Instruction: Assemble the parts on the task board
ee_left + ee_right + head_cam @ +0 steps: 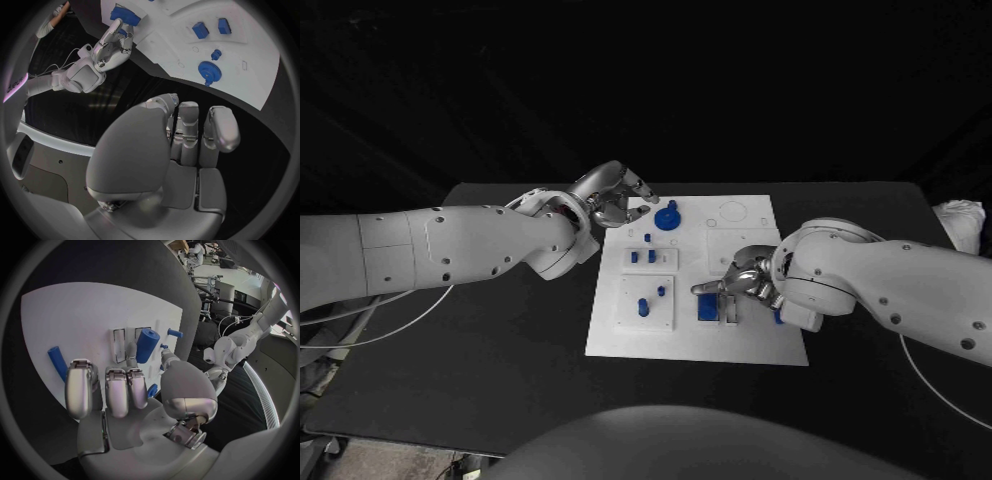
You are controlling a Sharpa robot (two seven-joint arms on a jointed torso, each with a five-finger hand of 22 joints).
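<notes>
— Saw a black counter [502, 340], matte, set against darkness on every far side.
— And past the near-left corner?
— Caught a patch of pale floor [387, 462] there.
— Noticed anything else?
— Made out a lit room with metal stands [209, 270] at the right wrist view's rim, too small to tell more.

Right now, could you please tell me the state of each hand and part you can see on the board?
left hand: fingers curled, holding nothing, at the board's far-left corner.
right hand: fingers over the blue block, grip not clear.
blue gear: lying on the task board, untouched.
blue block: on the board under the right hand.
blue cylinder: standing on the board beyond the right fingers.
blue peg: lying flat on the board.
</notes>
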